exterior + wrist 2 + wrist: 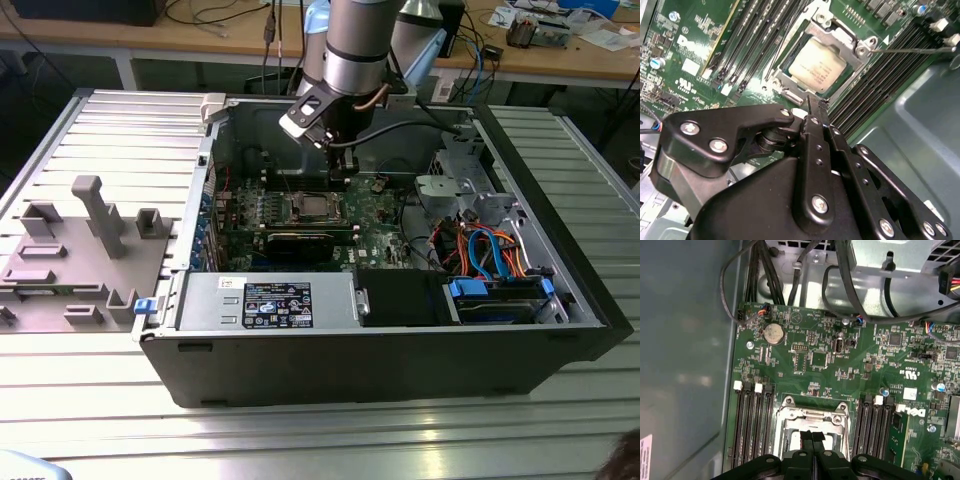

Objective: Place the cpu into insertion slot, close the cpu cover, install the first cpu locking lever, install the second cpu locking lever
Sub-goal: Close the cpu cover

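End effector (339, 172) is hanging inside the open computer case (560, 330) on the slatted bench (300, 440). Its fingers are pressing together and gripping nothing that I can make out. In both wrist views the black tips are meeting in a single seam.

The cpu (816, 65) is sitting in the insertion slot (781, 80) on the green motherboard (840, 370), pale metal top facing up. In the exterior view it is lying just below the tips, slightly nearer and toward the exterior view's left.

The cpu cover (840, 40) is lying flat, framing the chip's edges, so it looks closed.

A thin wire locking lever (912, 49) is running out from one cover corner, its long axis crossing the memory slots (875, 85). It seems unlatched, though I cannot be sure.

Height of the tips above the cover: cannot tell.
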Robot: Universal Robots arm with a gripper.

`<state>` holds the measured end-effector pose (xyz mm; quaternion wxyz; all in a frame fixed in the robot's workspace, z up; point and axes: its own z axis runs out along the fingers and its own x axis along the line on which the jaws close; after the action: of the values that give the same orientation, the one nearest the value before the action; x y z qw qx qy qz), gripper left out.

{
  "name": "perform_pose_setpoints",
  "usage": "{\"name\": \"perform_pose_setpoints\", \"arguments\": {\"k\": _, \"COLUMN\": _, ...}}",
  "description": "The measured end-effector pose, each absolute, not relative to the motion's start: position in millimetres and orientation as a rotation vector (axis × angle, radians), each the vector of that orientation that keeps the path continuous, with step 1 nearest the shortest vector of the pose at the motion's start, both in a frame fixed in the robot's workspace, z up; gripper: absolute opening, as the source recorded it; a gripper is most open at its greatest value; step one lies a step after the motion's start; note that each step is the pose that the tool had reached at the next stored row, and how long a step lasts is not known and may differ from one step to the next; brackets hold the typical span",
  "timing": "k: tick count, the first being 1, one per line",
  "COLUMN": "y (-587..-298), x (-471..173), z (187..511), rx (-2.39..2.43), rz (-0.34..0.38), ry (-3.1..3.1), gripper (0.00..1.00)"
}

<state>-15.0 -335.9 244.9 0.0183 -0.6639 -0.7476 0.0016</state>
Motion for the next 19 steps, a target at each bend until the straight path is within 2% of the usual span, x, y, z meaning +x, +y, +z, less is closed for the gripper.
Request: {"name": "perform_pose_setpoints", "arguments": {"k": 19, "y": -335.9, "x": -37.5, "z": 242.3, "rx": -2.061, "rz": 0.005, "ry": -2.322, "gripper": 0.11}}
